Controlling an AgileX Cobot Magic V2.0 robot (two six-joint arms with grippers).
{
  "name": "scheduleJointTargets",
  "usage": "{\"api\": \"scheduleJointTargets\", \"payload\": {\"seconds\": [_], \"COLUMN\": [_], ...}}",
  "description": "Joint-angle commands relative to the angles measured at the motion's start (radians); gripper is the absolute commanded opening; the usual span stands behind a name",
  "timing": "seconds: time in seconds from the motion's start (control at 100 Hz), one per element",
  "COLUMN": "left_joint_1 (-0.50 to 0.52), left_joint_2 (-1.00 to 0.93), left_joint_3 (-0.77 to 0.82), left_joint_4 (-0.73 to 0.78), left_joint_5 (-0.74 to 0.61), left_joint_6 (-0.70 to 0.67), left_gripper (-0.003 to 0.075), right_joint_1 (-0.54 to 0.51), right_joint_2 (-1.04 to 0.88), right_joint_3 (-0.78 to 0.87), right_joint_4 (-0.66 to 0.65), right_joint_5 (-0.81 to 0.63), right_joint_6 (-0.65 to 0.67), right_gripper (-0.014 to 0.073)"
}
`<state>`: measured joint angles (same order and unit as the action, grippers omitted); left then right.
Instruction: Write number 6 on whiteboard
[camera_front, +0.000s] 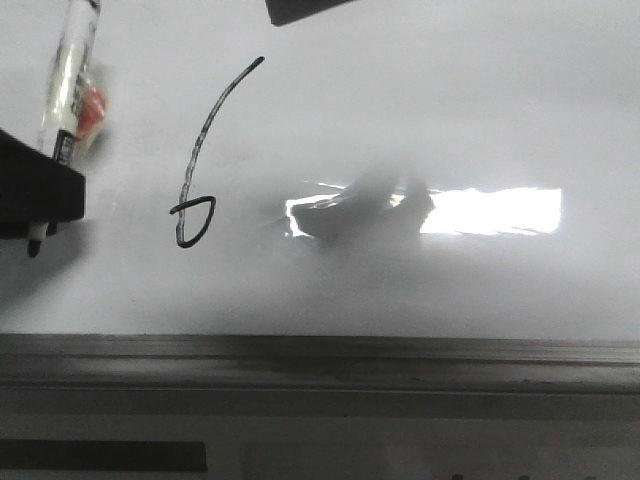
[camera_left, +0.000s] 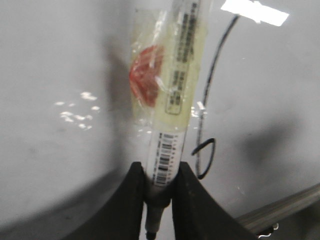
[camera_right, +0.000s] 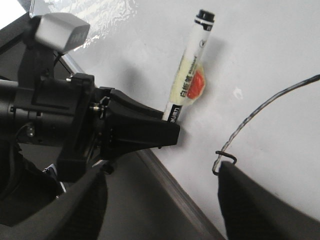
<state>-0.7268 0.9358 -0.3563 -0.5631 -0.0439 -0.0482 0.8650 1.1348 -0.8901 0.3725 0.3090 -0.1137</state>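
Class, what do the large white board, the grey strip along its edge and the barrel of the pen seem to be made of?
Large white board: glossy coated surface, judging by the sharp glare; core unknown.
Grey edge strip: probably brushed metal, dull streaky sheen.
White pen barrel: likely plastic, with a printed label under clear wrap, clamped in the left gripper.

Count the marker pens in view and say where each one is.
1. The marker pen is clamped in the left gripper, left of the number 6 on the whiteboard. Others may lie outside view.

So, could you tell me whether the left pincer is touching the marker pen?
Touching: in the left wrist view the left pincer clamps the marker pen between both fingers.
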Motion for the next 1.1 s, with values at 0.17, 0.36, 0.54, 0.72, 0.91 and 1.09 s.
{"api": "scheduleJointTargets", "payload": {"seconds": [0.17, 0.36, 0.54, 0.72, 0.91, 1.09], "left_joint_1": [0.034, 0.034, 0.034, 0.034, 0.034, 0.036], "left_joint_2": [0.013, 0.013, 0.013, 0.004, -0.052, -0.116], "left_joint_3": [-0.033, -0.033, -0.033, -0.033, -0.033, -0.033], "left_joint_4": [-0.026, -0.026, -0.028, -0.026, 0.061, 0.127], "left_joint_5": [-0.056, -0.063, -0.063, -0.063, -0.057, -0.035], "left_joint_6": [-0.008, -0.008, -0.008, -0.008, -0.004, -0.004], "left_gripper": [-0.0013, 0.0279, 0.0447, 0.0453, 0.0453, 0.0452], "right_joint_1": [-0.007, -0.007, -0.007, -0.007, -0.007, -0.007], "right_joint_2": [-0.024, -0.024, -0.024, -0.024, -0.024, -0.026], "right_joint_3": [-0.035, -0.035, -0.035, -0.035, -0.035, -0.035], "right_joint_4": [0.0, 0.0, 0.0, 0.0, 0.0, 0.0], "right_joint_5": [-0.068, -0.072, -0.081, -0.084, -0.084, -0.073], "right_joint_6": [-0.013, -0.013, -0.013, -0.013, -0.013, -0.013], "right_gripper": [0.0419, 0.0419, 0.0419, 0.0419, 0.0419, 0.0417]}}
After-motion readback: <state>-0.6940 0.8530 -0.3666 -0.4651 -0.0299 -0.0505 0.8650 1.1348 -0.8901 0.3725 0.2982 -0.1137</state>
